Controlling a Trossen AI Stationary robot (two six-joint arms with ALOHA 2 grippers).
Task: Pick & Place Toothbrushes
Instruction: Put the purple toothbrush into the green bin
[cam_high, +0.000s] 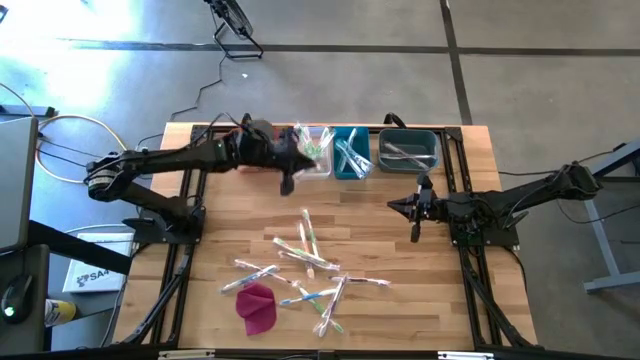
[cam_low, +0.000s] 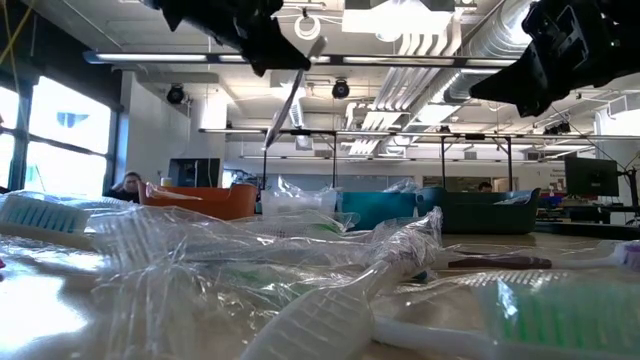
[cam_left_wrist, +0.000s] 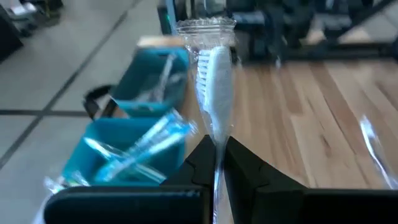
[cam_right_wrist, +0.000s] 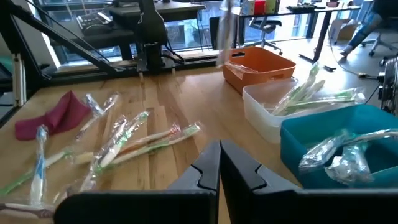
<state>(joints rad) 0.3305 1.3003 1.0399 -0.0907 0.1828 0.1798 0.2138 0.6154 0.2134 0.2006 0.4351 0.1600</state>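
While the wooden counter (cam_high: 400, 250) carries a loose pile of wrapped toothbrushes (cam_high: 305, 262) in its front half, a row of bins stands along its back edge: an orange bin (cam_right_wrist: 261, 65), a clear bin (cam_high: 318, 160), a blue bin (cam_high: 351, 155) and a dark bin (cam_high: 408, 150). The left arm reaches across to this row, and the left hand (cam_left_wrist: 216, 163) is pressed together on one white toothbrush (cam_left_wrist: 214, 93) in a clear shiny wrapper. It pinches the neck, just below the head, so the brush head points away from the hand, along the line of the fingers. In the left wrist view the blue bins lie just beside the brush, lower and to one side. In the top view the hand hangs near the clear bin. I judge that the next move is a hand-over to the right hand. The right hand (cam_right_wrist: 219, 163) waits pressed together and empty above the counter's right part, in front of the dark bin.
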